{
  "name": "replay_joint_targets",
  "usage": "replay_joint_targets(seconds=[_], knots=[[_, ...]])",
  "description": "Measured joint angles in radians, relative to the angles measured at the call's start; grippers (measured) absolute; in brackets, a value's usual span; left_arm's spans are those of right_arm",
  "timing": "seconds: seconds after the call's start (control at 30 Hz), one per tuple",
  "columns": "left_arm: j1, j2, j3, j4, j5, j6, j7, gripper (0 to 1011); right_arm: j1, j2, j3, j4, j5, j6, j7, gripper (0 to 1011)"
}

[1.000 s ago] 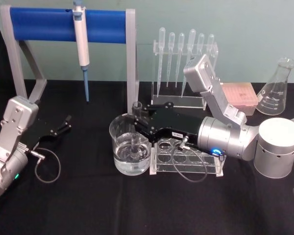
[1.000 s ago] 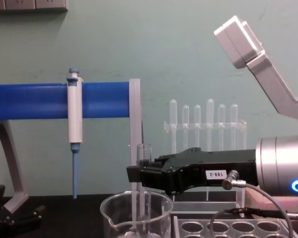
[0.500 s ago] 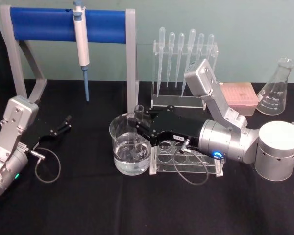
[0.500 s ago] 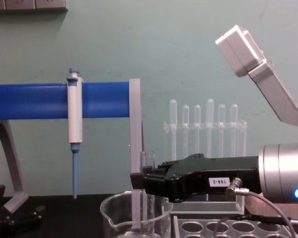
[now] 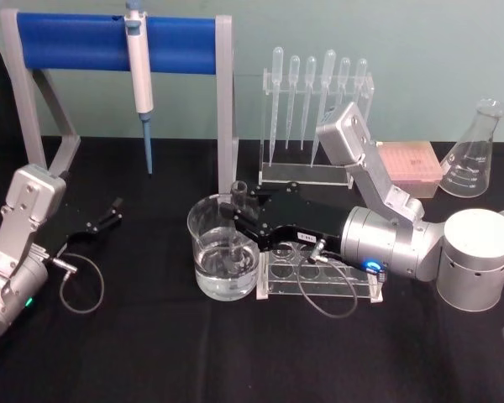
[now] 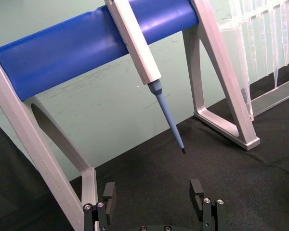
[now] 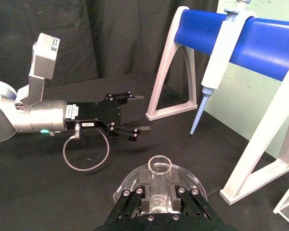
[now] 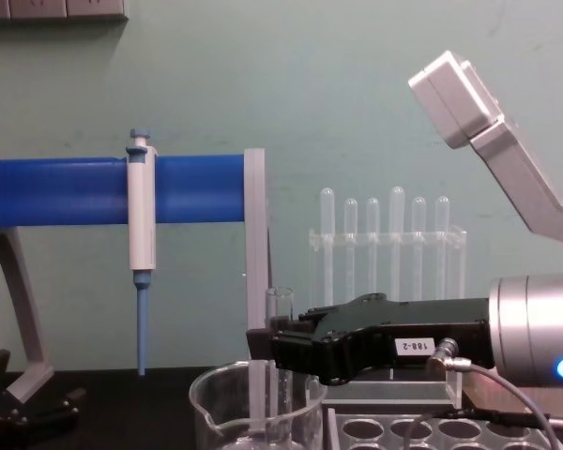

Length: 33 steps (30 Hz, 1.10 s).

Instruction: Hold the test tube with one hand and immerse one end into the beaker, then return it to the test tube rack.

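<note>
Grips the long clear glass test tube (image 5: 237,191) just below its open rim with the black flat-jawed right gripper (image 5: 235,220), jaws pressed against the glass from both sides. Holds that tube upright inside the wide clear glass beaker (image 5: 203,243), lower end down in the clear liquid, rim standing above the beaker's edge. Reaches in over the clear plastic rack (image 5: 319,273) with round holes, just beside the beaker on its right. Rests the black left gripper (image 5: 109,214) well to the left of the beaker, low over the black tabletop (image 5: 151,353), fingers (image 6: 196,190) spread apart with nothing between them. Behind the beaker, a white and blue pipettor (image 5: 139,67) hanging on a blue bar (image 5: 76,42).
</note>
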Motion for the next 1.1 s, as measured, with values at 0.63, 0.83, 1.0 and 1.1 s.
replay_joint_targets(seconds=[0.63,0.83,1.0,1.1], knots=[[0.0,0.0,0.0,0.0,0.0,0.0,0.0,1000,0.001,0.001,-0.002,-0.001,0.0,0.0,0.0,227],[0.0,0.0,0.0,0.0,0.0,0.0,0.0,1000,0.002,0.001,-0.002,-0.001,0.0,0.0,-0.001,227],[0.0,0.0,0.0,0.0,0.0,0.0,0.0,1000,0.002,0.001,-0.002,-0.001,0.0,0.0,-0.001,227],[0.0,0.0,0.0,0.0,0.0,0.0,0.0,1000,0.002,0.001,-0.002,-0.001,0.0,0.0,-0.001,227]])
